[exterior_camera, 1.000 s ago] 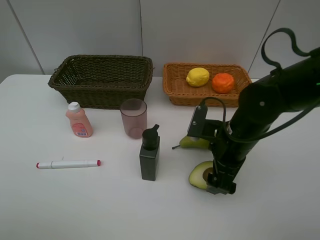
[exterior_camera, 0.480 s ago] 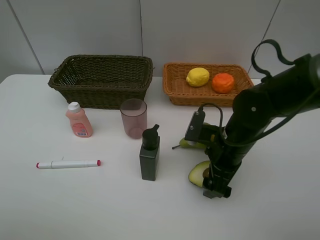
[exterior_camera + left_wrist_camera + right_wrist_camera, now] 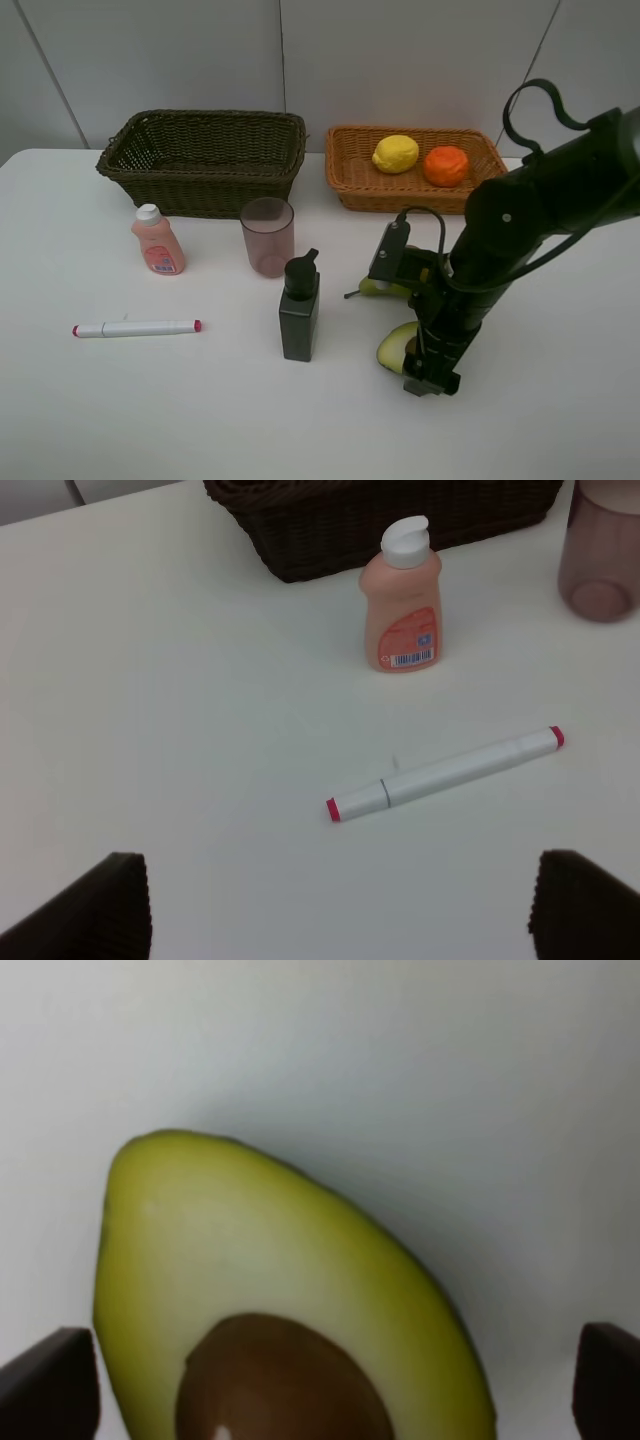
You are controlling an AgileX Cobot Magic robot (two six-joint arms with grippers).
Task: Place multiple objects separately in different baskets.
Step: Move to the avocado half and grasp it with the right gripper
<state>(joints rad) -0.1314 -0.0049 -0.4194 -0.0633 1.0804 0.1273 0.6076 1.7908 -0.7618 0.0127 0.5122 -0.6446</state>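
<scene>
The right gripper [image 3: 427, 373] is wide open over the avocado half [image 3: 280, 1260]; the left gripper [image 3: 340, 908] is wide open too, both holding nothing

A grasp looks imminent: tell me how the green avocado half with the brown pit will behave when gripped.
The green avocado half looks smooth and toy-like: probably light, stiff, slippery. It lies cut face up on its rounded back, so a push may rock or spin it.
</scene>
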